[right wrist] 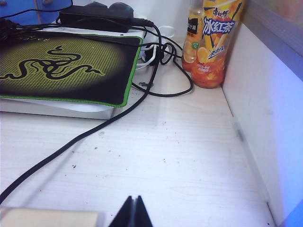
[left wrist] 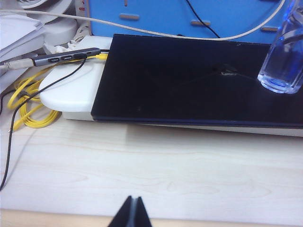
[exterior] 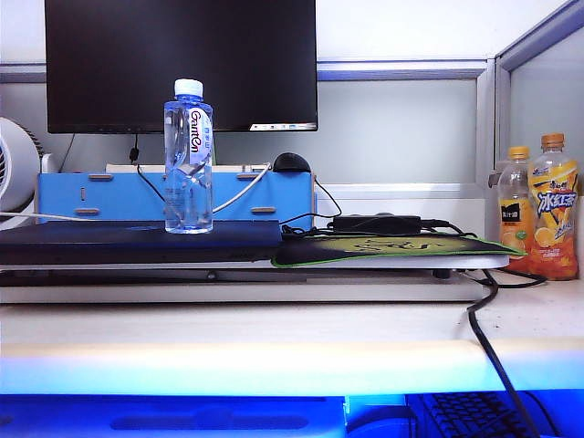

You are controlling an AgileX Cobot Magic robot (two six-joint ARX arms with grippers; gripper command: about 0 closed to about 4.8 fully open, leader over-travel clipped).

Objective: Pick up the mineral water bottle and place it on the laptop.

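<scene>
Worktop (exterior: 274, 338) of pale wood grain carries everything, with a large black monitor (exterior: 181, 64) standing at the back above a blue plastic box (exterior: 109, 196) with slots. Across the left half lies the wide, flat, dark navy-black laptop (exterior: 137, 240), lid shut, resting on a white raised stand (left wrist: 73, 90); just beside its right edge sits a black mouse pad (right wrist: 61, 68) with a green border and a yellow-green snake emblem. At the far right, against the partition, stand two orange-capped drink bottles (exterior: 545, 208), yellow and orange, close together. On the laptop's lid, near its right end, the tall clear plastic mineral water bottle (exterior: 188, 160) with white cap and red-lettered white label stands upright; nothing grips it. Black cables (right wrist: 94, 127) trail over the wood near the pad. Smallest in view, the left pincer (left wrist: 132, 213) hangs low over bare wood in front of the laptop, its dark tips pressed together and empty, and the right pincer (right wrist: 132, 213) does the same in front of the mouse pad, tips meeting, holding nothing.
</scene>
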